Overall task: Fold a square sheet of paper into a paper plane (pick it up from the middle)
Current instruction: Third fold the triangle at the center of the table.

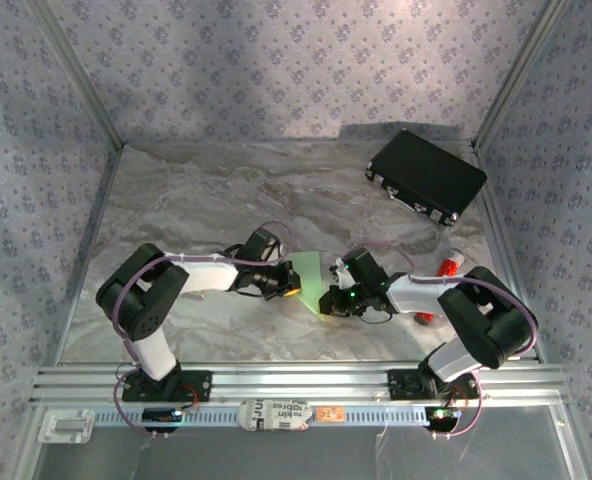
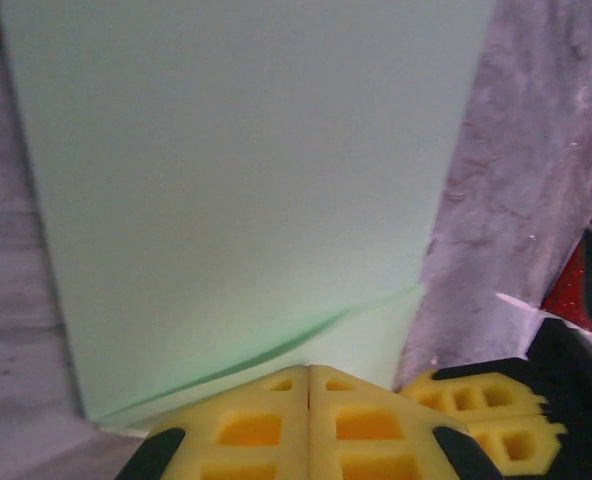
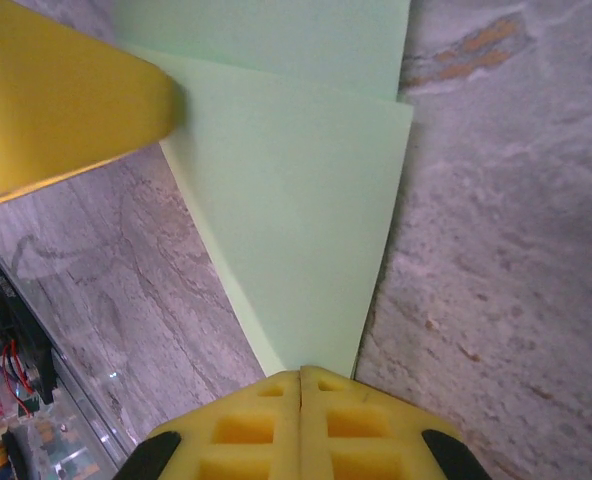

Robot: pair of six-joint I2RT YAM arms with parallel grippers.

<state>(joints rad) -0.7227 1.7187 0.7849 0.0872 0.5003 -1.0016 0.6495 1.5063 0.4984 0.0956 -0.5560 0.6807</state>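
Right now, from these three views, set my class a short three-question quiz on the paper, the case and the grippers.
1. True or false: the square sheet of paper lies fully flat, with no fold.
2. Where is the black case in the top view? A) far right B) between the grippers C) near left
3. Fill in: the left gripper and the right gripper both have their jaws ____.
Key: 1 false, one layer overlaps another; 2 A; 3 shut.
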